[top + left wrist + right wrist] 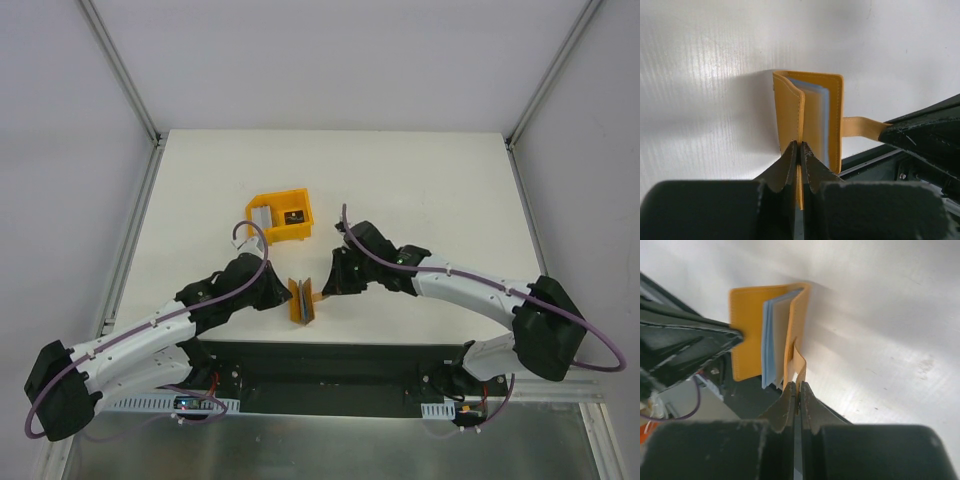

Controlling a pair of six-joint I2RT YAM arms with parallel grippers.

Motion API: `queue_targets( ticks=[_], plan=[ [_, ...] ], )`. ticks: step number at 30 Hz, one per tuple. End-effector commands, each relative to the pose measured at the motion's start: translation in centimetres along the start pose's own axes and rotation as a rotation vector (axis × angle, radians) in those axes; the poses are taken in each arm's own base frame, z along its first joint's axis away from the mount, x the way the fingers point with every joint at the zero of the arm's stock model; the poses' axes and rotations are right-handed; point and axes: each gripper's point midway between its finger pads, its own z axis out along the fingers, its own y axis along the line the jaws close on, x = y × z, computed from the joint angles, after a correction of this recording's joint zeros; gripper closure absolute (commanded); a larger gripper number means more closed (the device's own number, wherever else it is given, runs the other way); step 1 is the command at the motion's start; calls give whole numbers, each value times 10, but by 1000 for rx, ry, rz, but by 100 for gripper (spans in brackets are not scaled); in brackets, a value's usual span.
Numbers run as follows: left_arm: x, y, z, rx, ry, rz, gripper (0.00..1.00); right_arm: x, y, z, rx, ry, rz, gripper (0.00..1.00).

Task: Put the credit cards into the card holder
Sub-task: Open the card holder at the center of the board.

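Both sets of fingers are shut tight on the card holder (815,107), which stands on edge between them, fanned open. Those of the left gripper (800,146) are clamped on the edge of one smooth orange-tan cover with a stitched border. Those of the right gripper (797,387) pinch the thin strap of the snap tab (799,360) curling off the other cover. Pale blue-grey pocket leaves show between the covers. From above, the holder sits close to the near edge of the white table (430,180). Near it, farther from the arms, a yellow plastic bin (290,237) holds what look like credit cards (262,216), one grey, one dark.
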Motion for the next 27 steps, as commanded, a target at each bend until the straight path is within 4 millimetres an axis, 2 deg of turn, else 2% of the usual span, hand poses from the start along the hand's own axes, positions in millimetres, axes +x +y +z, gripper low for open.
queue_targets(
  ticks=[1, 4, 7, 10, 14, 17, 24, 27],
  plan=[
    [-1, 4, -2, -32, -7, 34, 100, 10, -43, -2, 199, 11, -8, 99],
    [4, 11, 1, -51, 7, 28, 100, 22, -69, 2, 281, 32, 5, 99],
    [5, 15, 3, -62, 8, 30, 100, 29, -73, 9, 254, 34, 10, 100],
    [6, 21, 4, -86, 4, 28, 100, 27, -61, 9, 193, 23, 10, 100],
    [13, 36, 9, -143, 21, 15, 100, 9, -25, 1, 49, -42, 3, 100],
    [20, 48, 12, -180, 34, 4, 100, -2, -10, -7, 19, -69, -21, 100],
    [21, 57, 14, -213, 26, -2, 100, -4, 3, -3, -39, -59, -26, 100],
    [21, 55, 14, -206, 26, 0, 100, -1, -3, 1, -10, -43, -26, 100]
  ],
)
